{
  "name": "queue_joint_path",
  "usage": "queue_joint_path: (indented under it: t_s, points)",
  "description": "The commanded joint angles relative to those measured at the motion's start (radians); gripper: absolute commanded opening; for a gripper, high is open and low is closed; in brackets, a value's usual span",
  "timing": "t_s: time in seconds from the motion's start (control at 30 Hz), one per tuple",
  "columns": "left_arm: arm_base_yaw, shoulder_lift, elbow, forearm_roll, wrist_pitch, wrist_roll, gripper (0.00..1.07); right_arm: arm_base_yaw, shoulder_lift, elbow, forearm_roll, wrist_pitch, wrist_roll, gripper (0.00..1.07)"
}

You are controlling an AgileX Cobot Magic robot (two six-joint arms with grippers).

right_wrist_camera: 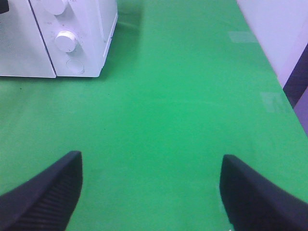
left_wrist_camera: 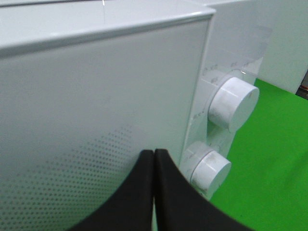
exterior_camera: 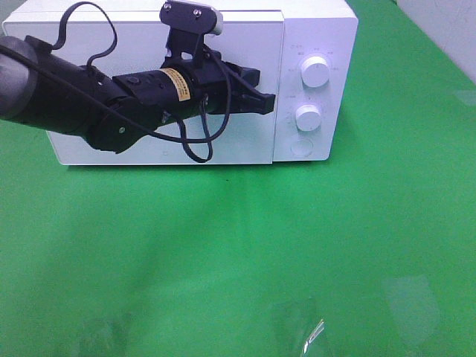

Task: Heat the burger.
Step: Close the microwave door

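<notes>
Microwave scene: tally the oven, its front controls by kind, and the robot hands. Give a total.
Microwave: 1
Knobs: 2, upper knob and lower knob
Round button: 1
Robot hands: 2, left hand shut, right hand open
Total: 6
</notes>
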Motion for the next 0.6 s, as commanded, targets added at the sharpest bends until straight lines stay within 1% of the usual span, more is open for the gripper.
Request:
queue_joint_path:
  t_s: [0.03,0.07,0.1,0.3,0.43,0.47,0.5,0.53,0.57,0.6]
  points:
    - [0.028,0.009,-0.028,-0.124,-0.010,0.014,0.00,-0.005,-0.027,0.002,0.002,-0.008,0.005,0.76]
    - [0.028,0.009,-0.028,-0.124,-0.010,0.014,0.00,-0.005,-0.027,0.002,0.002,-0.008,0.005,0.76]
    - [0.028,0.010,-0.028,-0.145,-0.010,0.031,0.00,-0.005,-0.027,0.002,0.002,-0.008,0.005,0.76]
    - [0.023,-0.009,-0.026,-0.145,-0.002,0.032,0.00,-0.005,-0.027,0.002,0.002,-0.008,0.005,0.76]
    - [0.002,-0.039,-0.026,-0.144,0.038,0.033,0.00,-0.005,-0.027,0.002,0.002,-0.008,0.005,0.76]
    - [-0.012,-0.059,-0.026,-0.144,0.083,0.033,0.00,-0.005,-0.027,0.002,0.002,-0.008,0.005,0.76]
    - [-0.012,-0.059,-0.026,-0.144,0.083,0.033,0.00,-0.005,-0.027,0.002,0.002,-0.008,0.005,0.76]
    - [-0.030,-0.080,-0.026,-0.144,0.154,0.032,0.00,-0.005,-0.027,0.002,0.002,-0.008,0.005,0.76]
    - [-0.030,-0.080,-0.026,-0.144,0.154,0.032,0.00,-0.005,-0.027,0.002,0.002,-0.008,0.005,0.76]
    - [-0.050,-0.097,-0.026,-0.140,0.245,0.032,0.00,-0.005,-0.027,0.002,0.002,-0.008,0.005,0.76]
